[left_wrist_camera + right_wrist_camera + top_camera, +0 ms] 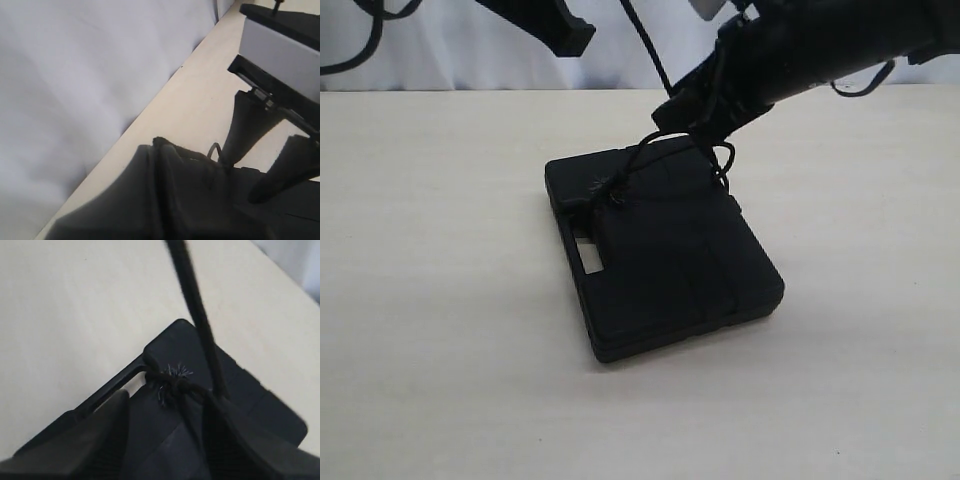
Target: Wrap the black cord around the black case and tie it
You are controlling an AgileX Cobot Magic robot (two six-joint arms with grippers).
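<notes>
while right gripper [688, 125] seems to be cinching black cord [172, 377] on black case [670, 260] (fingers [95, 440]: can't tell), i'm advising slow, even pull.

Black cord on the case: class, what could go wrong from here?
1. The black cord lies in slack loops near one end of the black case, so it could slide off that corner.
2. The left gripper hangs shut off the case; if the right gripper pulls, the unheld case may shift.

Matte black cord [175, 380], black case [670, 260], beige table [440, 300]
</notes>
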